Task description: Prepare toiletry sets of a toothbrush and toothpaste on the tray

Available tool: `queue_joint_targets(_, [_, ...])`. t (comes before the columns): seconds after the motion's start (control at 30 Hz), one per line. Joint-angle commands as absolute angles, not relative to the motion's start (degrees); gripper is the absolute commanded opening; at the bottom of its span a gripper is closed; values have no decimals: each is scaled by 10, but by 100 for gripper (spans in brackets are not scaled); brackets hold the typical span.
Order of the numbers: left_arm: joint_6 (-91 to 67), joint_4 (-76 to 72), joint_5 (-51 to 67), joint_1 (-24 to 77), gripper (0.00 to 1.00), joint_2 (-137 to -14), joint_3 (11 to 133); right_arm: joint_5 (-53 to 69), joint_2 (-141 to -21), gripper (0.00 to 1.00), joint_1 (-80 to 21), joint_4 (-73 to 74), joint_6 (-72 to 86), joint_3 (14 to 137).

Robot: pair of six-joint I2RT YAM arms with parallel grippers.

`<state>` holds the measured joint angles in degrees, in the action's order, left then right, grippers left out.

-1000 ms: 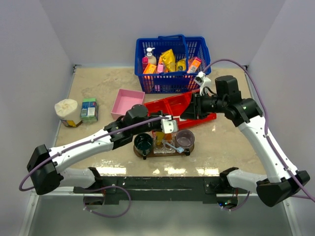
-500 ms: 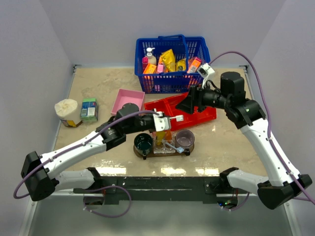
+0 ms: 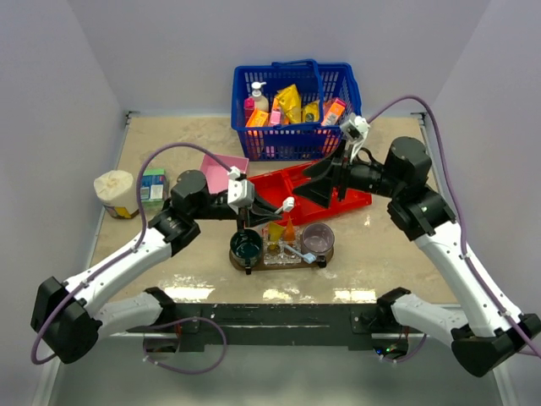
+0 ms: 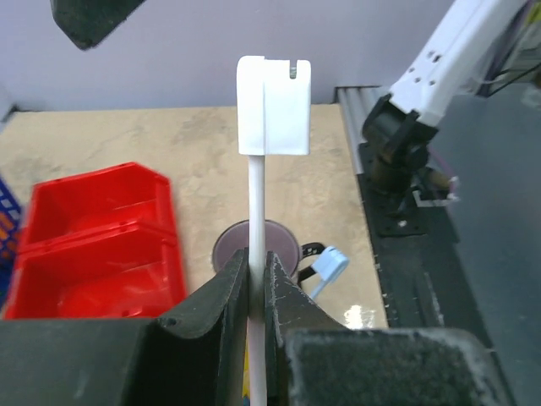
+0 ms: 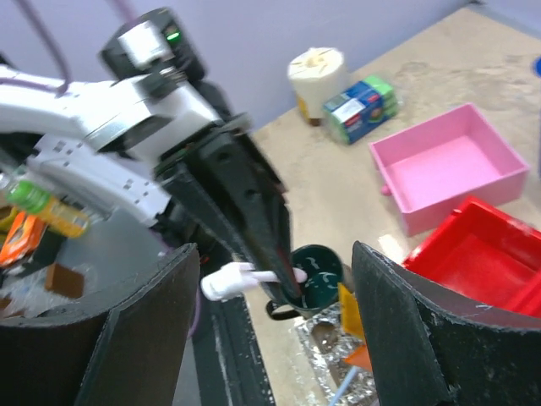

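My left gripper [image 3: 267, 205] is shut on the shaft of a white toothbrush [image 3: 286, 204], held level above the tray's [image 3: 269, 264] left half. In the left wrist view the toothbrush [image 4: 256, 203] runs out from between the shut fingers [image 4: 228, 296], capped head at the far end. My right gripper [image 3: 310, 191] stands wide open just right of that head, over the red bin, holding nothing. On the tray lie orange toothpaste tubes [image 3: 288, 229] and a blue-tipped toothbrush [image 3: 306, 255]. The right wrist view shows the toothbrush head [image 5: 226, 282] and a toothpaste tube [image 5: 349, 311].
A dark green mug [image 3: 247, 245] and a purple cup [image 3: 317, 238] stand on the tray's ends. A red bin [image 3: 355, 199] and pink box [image 3: 215, 175] lie behind it, a blue basket [image 3: 296, 135] of goods at the back. A paper roll [image 3: 115, 191] and green box [image 3: 153, 188] sit left.
My right gripper opened off the toothbrush and rose. My left gripper carried the toothbrush to the left, away from it.
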<state>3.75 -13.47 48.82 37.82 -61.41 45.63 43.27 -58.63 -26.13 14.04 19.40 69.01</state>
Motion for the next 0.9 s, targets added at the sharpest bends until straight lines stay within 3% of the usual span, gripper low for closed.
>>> queue_joint_targets(0.0, [-110,-271,631,347,0,-648,451,459,-583,76,-304,100,173,687])
queue_joint_targets(0.23, [-125,-284,638,332,0,-654,445,428,-603,75,-347,134,142,690])
queue_joint_targets(0.4, [-130,-285,641,330,0,-665,446,404,-606,70,-366,138,128,682])
queue_joint_targets(0.73, [-129,-285,624,329,0,-666,445,398,-617,41,-381,122,121,675])
queue_joint_targets(0.87, [-147,-304,621,329,0,-667,440,395,-618,36,-385,123,120,671])
